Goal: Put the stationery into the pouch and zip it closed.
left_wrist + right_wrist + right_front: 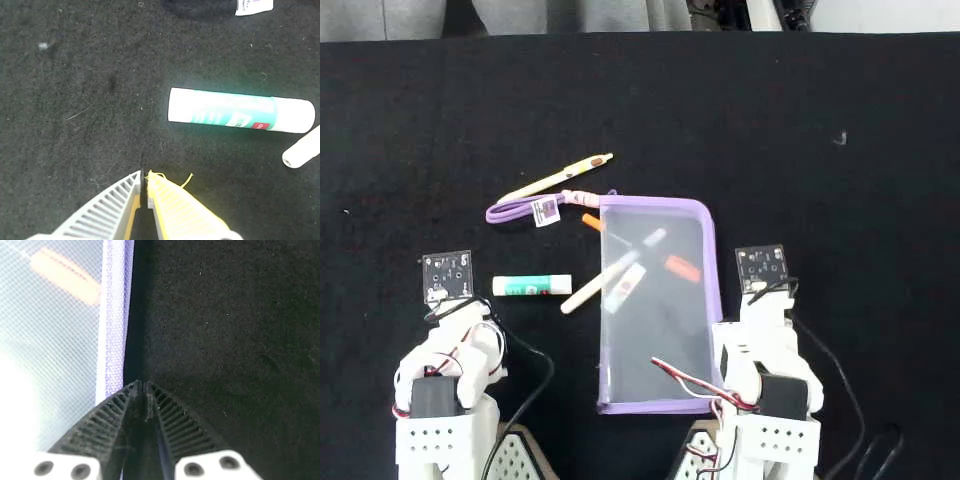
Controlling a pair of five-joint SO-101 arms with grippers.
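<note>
Nearest the arm bases, the left gripper (144, 175) is seen closed with nothing held, poised over bare tabletop (840, 200) to the left of the pouch (712, 270). The right gripper (142, 385) is likewise shut and empty, its tips set right at the pouch's right-hand purple edge.

Just beyond the left gripper, and apart from it, the glue stick (240, 110) is laid flat to the left of the pouch. Its long axis runs crosswise to the gripper's approach, with one end aimed at the pouch's left edge. The left arm is judged much the nearer of the two. Since the closing line of the fingers appears to run along the stick's length, a wrist turn is probably needed before a grasp across its girth.

Between the glue stick and the pouch, a cream pen (595, 285) is laid slantwise across the pouch's left edge; whether its far end is inside or on top cannot be told. Several small items are seen through the pouch's mesh.

At the pouch's far left corner an orange piece (591, 221) is found just outside, beside the strap (510, 211) and its tag (547, 211). Farthest out, beyond the strap, a yellow pen (555, 180) is laid aslant.
</note>
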